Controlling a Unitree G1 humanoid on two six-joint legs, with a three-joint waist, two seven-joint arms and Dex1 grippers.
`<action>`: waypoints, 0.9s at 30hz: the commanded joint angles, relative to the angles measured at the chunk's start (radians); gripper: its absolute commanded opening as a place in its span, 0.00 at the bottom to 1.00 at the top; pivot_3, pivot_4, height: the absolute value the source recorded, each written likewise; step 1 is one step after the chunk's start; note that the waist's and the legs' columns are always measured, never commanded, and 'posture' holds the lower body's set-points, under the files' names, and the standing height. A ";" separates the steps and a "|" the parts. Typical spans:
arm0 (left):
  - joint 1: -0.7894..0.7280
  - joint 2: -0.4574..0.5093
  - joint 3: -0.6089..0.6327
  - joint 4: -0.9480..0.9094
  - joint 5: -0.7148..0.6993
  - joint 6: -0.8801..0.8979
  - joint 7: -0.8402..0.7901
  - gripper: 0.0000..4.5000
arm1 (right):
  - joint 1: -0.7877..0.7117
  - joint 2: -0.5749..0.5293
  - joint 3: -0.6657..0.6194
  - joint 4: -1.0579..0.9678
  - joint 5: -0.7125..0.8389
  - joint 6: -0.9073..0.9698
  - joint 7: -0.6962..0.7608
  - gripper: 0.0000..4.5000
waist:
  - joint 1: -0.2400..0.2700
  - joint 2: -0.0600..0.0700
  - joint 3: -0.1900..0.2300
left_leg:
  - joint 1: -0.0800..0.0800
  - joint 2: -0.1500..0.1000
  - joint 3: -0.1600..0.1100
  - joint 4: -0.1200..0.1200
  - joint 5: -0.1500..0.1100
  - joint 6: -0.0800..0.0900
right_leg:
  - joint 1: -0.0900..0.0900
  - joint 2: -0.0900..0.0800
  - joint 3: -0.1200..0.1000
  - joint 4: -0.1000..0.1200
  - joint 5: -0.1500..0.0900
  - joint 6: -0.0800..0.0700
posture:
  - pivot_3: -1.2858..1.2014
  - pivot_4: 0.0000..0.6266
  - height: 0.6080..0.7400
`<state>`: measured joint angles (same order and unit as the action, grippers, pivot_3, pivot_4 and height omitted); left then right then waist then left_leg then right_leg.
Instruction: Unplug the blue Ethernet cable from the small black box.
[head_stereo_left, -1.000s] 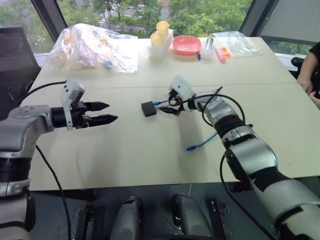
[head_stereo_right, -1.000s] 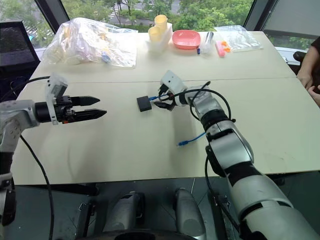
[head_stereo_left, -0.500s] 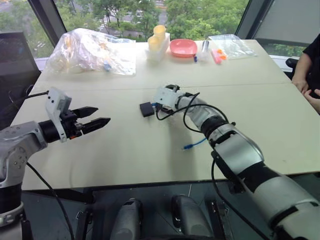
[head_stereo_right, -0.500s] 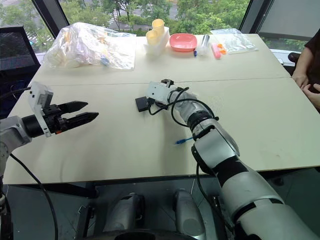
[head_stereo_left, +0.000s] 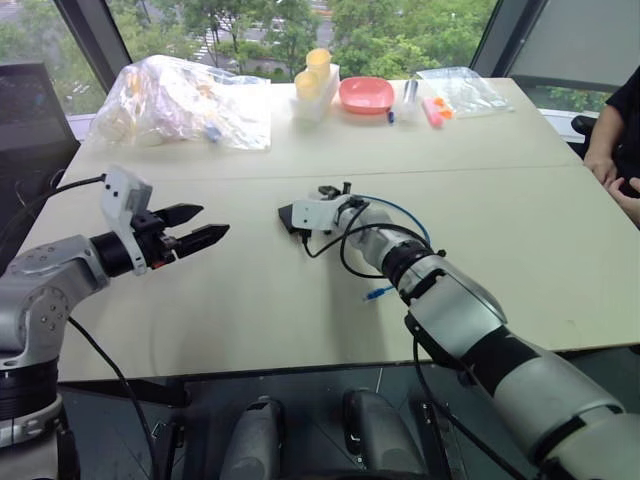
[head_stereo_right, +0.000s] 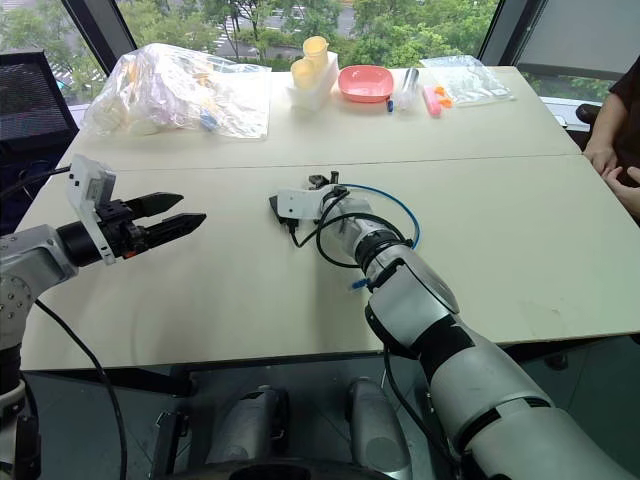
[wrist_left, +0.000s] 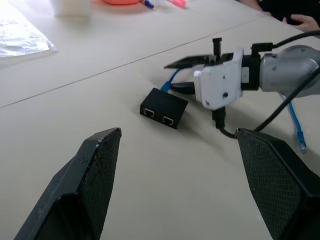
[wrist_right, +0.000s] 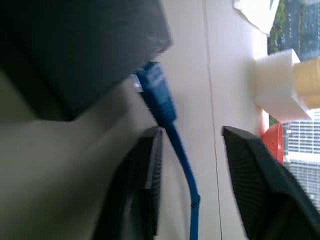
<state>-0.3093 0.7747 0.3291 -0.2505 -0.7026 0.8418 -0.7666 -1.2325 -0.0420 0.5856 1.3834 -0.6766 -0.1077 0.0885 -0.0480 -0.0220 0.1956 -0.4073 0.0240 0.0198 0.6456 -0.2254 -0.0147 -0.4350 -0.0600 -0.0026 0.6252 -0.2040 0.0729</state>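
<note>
The small black box (head_stereo_left: 291, 214) lies flat near the middle of the table, and two empty ports show on its side (wrist_left: 163, 108). The blue Ethernet cable (wrist_right: 166, 113) (head_stereo_left: 402, 209) enters the box's far side. From there it arcs behind and under my right forearm to a loose plug (head_stereo_left: 377, 293) on the table. My right gripper (wrist_left: 178, 75) is right behind the box. Its fingers (wrist_right: 145, 185) stand apart on either side of the cable, close to the plug. My left gripper (head_stereo_left: 213, 221) hovers open and empty to the left of the box, pointing at it.
At the back of the table stand a crumpled plastic bag (head_stereo_left: 185, 95), a white holder with yellow cups (head_stereo_left: 315, 78), a pink bowl (head_stereo_left: 366, 94) and a clear bag (head_stereo_left: 462, 90). A person's arm (head_stereo_left: 612, 150) rests at the right edge. My arm's black cable (head_stereo_left: 335, 243) loops beside the box.
My right gripper has moved left to the box, rolling at the wrist, and now straddles the cable at the plug. The cable now arcs out behind the forearm and passes under it. My left gripper has hardly moved.
</note>
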 joint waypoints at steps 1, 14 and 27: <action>-0.003 0.000 0.015 -0.025 -0.009 -0.012 0.015 0.85 | 0.018 0.012 0.029 0.007 -0.040 -0.031 0.001 0.01 | -0.001 -0.001 -0.001 | 0.000 0.000 0.000 0.000 0.000 0.000 | 0.000 0.000 0.000 0.000 0.000 0.000 | 0.52 0.24 1.00; -0.262 0.003 0.001 0.350 -0.057 -0.007 -0.141 0.85 | -0.030 -0.173 -0.016 -0.212 -0.038 -0.195 -0.383 0.01 | 0.002 -0.002 -0.001 | -0.004 0.000 0.001 0.000 0.000 0.000 | -0.005 0.001 0.000 0.000 0.000 0.000 | 0.52 0.24 1.00; -0.921 -0.167 -0.167 1.243 0.161 -0.254 -0.476 0.85 | 0.050 -0.252 -0.116 -0.607 -0.014 -0.129 -0.312 0.01 | 0.001 -0.003 -0.001 | -0.008 0.000 0.000 -0.001 0.000 0.000 | -0.007 0.004 0.001 0.000 0.002 0.005 | 0.52 0.24 1.00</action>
<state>-1.1894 0.6087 0.1677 0.9241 -0.5849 0.6529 -1.2327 -1.1796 -0.2858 0.4981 0.8334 -0.6963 -0.2538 -0.2312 -0.0470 -0.0250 0.1949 -0.4155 0.0238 0.0199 0.6450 -0.2254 -0.0142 -0.4423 -0.0557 -0.0018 0.6248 -0.2021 0.0785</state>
